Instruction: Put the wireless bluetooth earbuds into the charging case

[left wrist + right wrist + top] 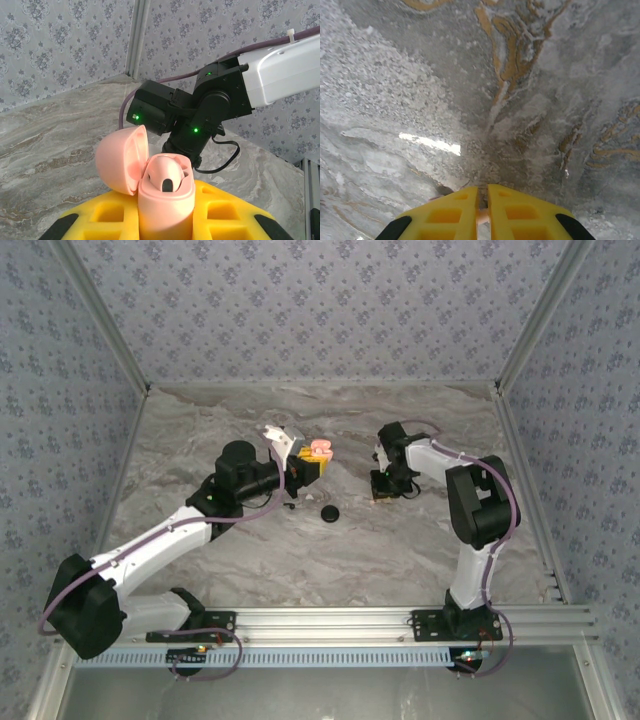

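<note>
Charging case (165,200): pink, lid hinged open to the left; held above the centre of the table (450,430), toward its far edge.
Left gripper (308,462): clamped on the lower body of the case, with yellow fingers (225,210) on both sides.
Dark piece (167,186): small and set in the open top of the case. Judged to be 1 earbud seated, but it could be part of the socket itself.
Round black piece (329,513): lies on the table near its centre, apart from both grippers; too large and round to be an earbud.
Right gripper (482,212): fingers together, tips down at the table right of centre. A thin pale strip shows in the gap; whether anything is pinched cannot be told.
Done: case opened and presented upright.
Remaining: at best 1 of 2 earbuds is in, so at least 1 insertion is left.
Second earbud: location cannot be told.
</note>
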{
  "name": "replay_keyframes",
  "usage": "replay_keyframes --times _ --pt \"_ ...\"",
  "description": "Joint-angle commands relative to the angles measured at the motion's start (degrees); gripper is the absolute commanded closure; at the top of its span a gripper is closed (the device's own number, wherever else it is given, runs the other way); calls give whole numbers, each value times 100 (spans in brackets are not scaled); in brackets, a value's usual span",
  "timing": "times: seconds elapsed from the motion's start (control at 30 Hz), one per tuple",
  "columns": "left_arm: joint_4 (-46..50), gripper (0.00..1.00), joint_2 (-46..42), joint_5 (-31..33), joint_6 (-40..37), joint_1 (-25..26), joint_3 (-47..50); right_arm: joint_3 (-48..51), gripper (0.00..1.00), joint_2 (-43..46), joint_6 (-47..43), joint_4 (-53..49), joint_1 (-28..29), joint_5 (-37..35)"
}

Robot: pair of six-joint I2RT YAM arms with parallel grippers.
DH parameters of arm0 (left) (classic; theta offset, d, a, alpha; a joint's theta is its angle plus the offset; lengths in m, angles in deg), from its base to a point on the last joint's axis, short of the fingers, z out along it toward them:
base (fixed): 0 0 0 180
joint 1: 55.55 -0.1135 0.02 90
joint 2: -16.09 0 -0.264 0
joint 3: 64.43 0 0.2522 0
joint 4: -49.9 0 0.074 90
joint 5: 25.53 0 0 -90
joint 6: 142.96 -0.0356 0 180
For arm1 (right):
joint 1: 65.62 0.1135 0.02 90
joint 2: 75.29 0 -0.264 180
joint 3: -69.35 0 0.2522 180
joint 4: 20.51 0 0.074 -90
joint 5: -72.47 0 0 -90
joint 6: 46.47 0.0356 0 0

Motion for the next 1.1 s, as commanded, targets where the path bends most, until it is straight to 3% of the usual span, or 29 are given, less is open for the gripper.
replay_keyframes --times 0.0,0.63,0.93,1.07 --pt "-65 92 -73 54 -65 31 -6 25 86 1 -105 -360 47 -158" --pt "-143 92 -55 19 -21 33 13 138 85 187 8 -585 401 -207" --pt "-141 92 -113 34 -4 33 41 19 76 672 3 -565 411 -492" --pt "-130 92 -133 43 -13 37 42 -88 69 621 -220 -556 420 -155"
